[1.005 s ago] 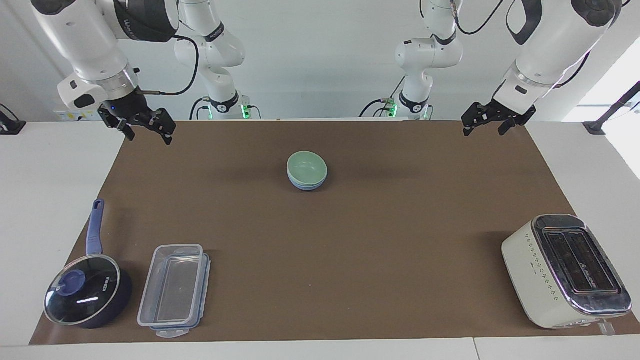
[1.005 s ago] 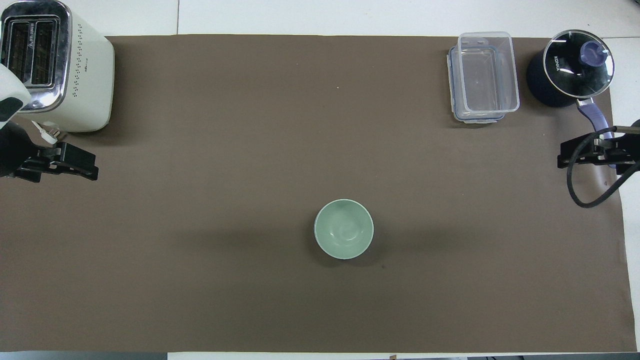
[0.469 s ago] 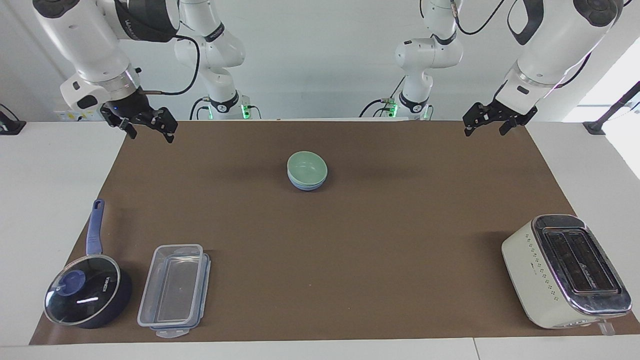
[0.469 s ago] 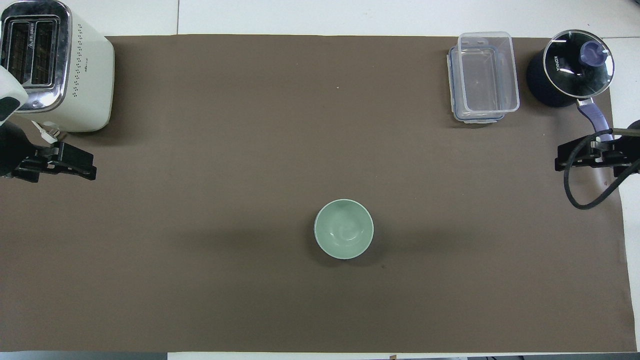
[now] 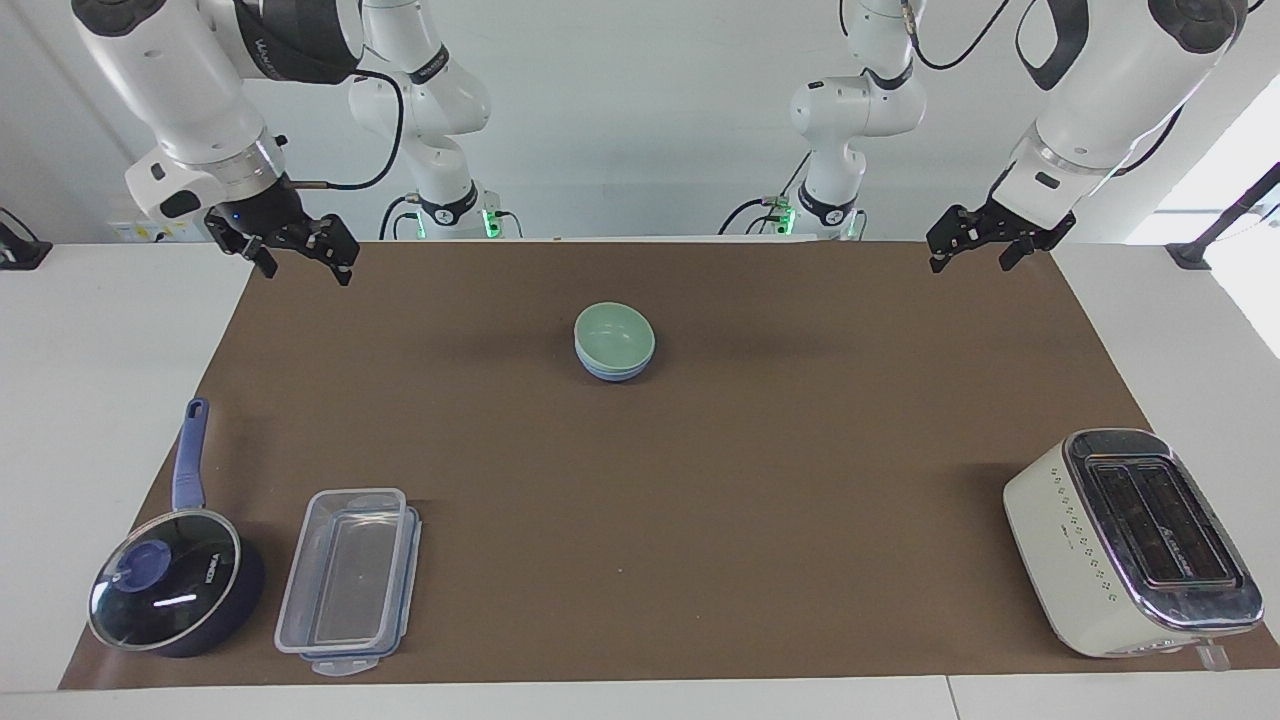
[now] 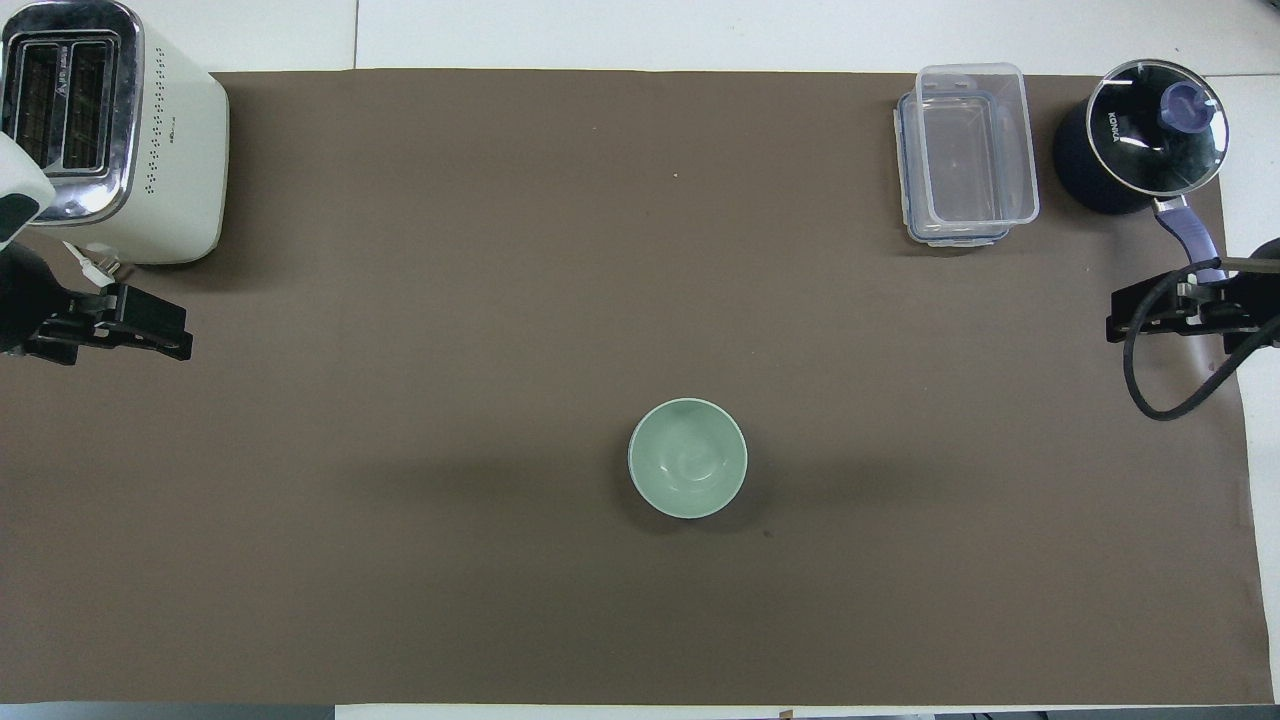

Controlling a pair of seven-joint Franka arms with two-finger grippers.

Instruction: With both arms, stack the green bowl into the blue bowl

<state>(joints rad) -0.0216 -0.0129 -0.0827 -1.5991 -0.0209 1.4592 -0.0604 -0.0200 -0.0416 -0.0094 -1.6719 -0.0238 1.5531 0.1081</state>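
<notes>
Green bowl (image 5: 614, 335) sits nested in the blue bowl (image 5: 612, 371) on my brown table mat (image 5: 700, 500), midway between the two ends and toward my side of it, only the blue rim showing beneath; my left gripper (image 5: 973, 246) hangs empty in the air over the mat at my left arm's end, fingers spread; my right gripper (image 5: 298, 262) hangs empty over the mat at my right arm's end, fingers likewise spread, both well apart from the bowls; farther from me, a white toaster (image 5: 1130, 540) stands at my left arm's end; a clear lidded container (image 5: 348, 580) lies beside a dark blue saucepan (image 5: 175, 590) with a glass lid at my right arm's end.
</notes>
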